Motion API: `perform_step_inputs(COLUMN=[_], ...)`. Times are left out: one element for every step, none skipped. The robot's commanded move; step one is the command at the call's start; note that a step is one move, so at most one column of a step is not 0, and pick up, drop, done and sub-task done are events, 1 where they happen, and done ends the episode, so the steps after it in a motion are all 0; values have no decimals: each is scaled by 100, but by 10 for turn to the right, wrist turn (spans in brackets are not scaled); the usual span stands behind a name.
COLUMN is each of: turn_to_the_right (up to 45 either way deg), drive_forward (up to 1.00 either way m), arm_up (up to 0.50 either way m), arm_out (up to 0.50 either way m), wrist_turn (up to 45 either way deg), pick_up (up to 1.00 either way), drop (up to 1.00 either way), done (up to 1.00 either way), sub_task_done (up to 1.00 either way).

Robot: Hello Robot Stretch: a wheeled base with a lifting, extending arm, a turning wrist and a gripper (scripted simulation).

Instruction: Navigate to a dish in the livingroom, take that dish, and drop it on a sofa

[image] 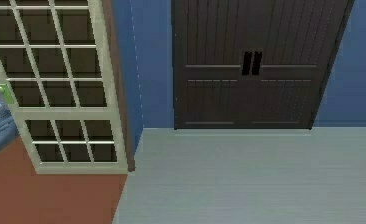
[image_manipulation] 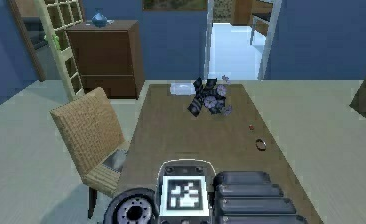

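Note:
In the arm side view a long brown wooden table (image_manipulation: 191, 150) runs up the middle. Over its near end is my gripper (image_manipulation: 203, 100), a dark body with white marker squares. A pale flat thing (image_manipulation: 179, 89), perhaps the dish, lies on the tabletop at the far end, just left of a dark plant. I cannot tell whether the gripper holds anything.
A wicker chair (image_manipulation: 88, 135) stands at the table's left side, and two small dark things (image_manipulation: 261, 145) lie on its right part. Beyond are a brown cabinet (image_manipulation: 103, 58) and a bright doorway (image_manipulation: 233, 45). The forward view has a dark double door (image: 251, 65) in a blue wall and a white paned door (image: 56, 85) at left.

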Motion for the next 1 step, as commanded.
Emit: perform_step_inputs(turn_to_the_right=[0], drive_forward=[0], arm_up=[0], arm_out=[6], wrist_turn=[0], pick_up=[0], drop=[0], done=[0], sub_task_done=[0])
